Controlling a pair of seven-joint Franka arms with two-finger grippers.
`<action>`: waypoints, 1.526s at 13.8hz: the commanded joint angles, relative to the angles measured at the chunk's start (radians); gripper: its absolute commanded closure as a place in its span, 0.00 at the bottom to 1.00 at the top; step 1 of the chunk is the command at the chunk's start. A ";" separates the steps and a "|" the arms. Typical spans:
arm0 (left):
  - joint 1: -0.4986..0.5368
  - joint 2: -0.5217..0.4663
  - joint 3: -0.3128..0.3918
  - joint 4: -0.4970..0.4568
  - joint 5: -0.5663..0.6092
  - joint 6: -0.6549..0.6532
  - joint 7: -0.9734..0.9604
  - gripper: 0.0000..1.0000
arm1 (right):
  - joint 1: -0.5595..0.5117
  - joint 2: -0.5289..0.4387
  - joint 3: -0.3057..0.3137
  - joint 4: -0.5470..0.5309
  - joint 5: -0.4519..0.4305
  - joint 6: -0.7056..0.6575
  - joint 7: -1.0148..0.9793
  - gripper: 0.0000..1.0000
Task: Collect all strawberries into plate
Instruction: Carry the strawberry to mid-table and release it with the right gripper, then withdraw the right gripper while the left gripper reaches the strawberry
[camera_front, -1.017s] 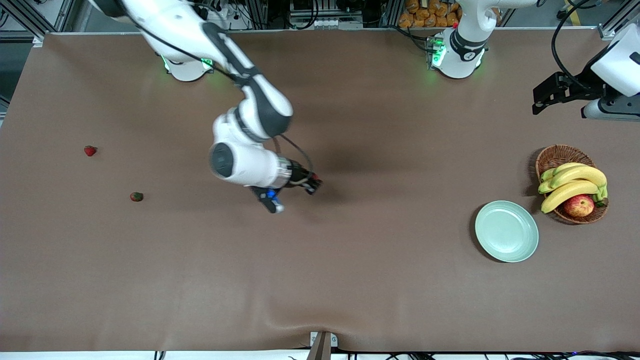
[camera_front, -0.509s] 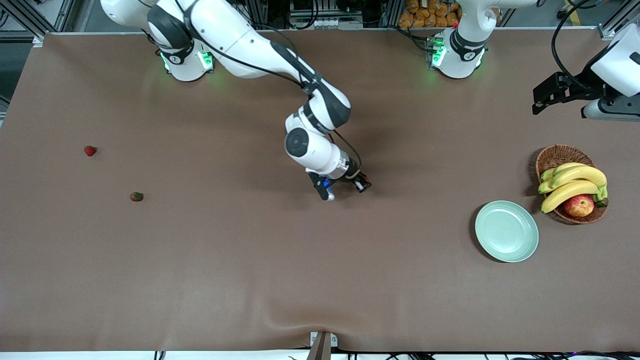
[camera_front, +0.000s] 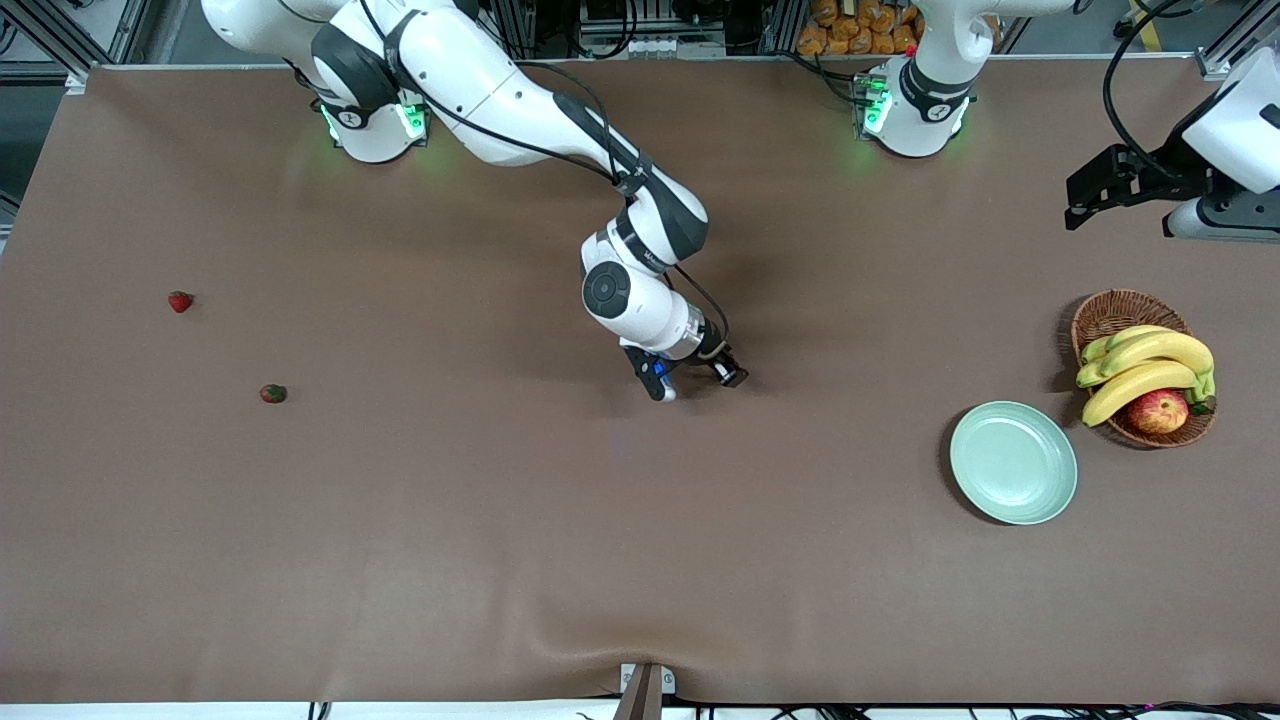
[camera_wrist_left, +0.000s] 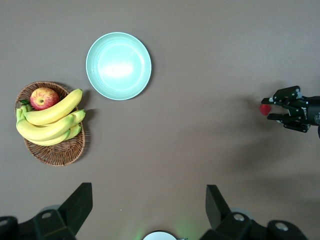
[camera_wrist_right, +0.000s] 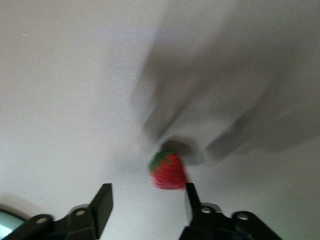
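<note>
My right gripper (camera_front: 733, 377) hangs over the middle of the table, well short of the plate (camera_front: 1013, 462). Its fingers stand open in the right wrist view, where the gripper (camera_wrist_right: 148, 190) has a blurred strawberry (camera_wrist_right: 169, 171) just past one fingertip, no longer pinched. The left wrist view shows that strawberry (camera_wrist_left: 265, 109) at the tips of the right gripper (camera_wrist_left: 273, 106). Two more strawberries (camera_front: 180, 301) (camera_front: 272, 393) lie on the table toward the right arm's end. The pale green plate (camera_wrist_left: 118, 66) is empty. My left gripper (camera_wrist_left: 149, 200) waits open, high over the left arm's end.
A wicker basket (camera_front: 1120, 312) with bananas (camera_front: 1145, 365) and an apple (camera_front: 1157, 410) stands beside the plate, slightly farther from the front camera. The brown cloth covers the whole table.
The right arm swung from the table's middle toward the left arm's end with the strawberry, then slowed. Its fingers have just parted and let go of the berry. The left arm has not moved.
</note>
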 joint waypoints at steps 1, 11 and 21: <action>-0.005 -0.002 0.008 0.005 -0.006 0.006 0.021 0.00 | -0.016 -0.042 -0.022 0.031 -0.003 -0.076 0.020 0.00; -0.005 0.000 0.008 0.005 -0.006 0.006 0.021 0.00 | -0.259 -0.231 -0.146 0.109 -0.243 -0.623 -0.054 0.00; -0.131 0.187 -0.081 0.005 -0.014 0.011 -0.005 0.00 | -0.549 -0.390 -0.162 -0.108 -0.466 -0.818 -1.032 0.00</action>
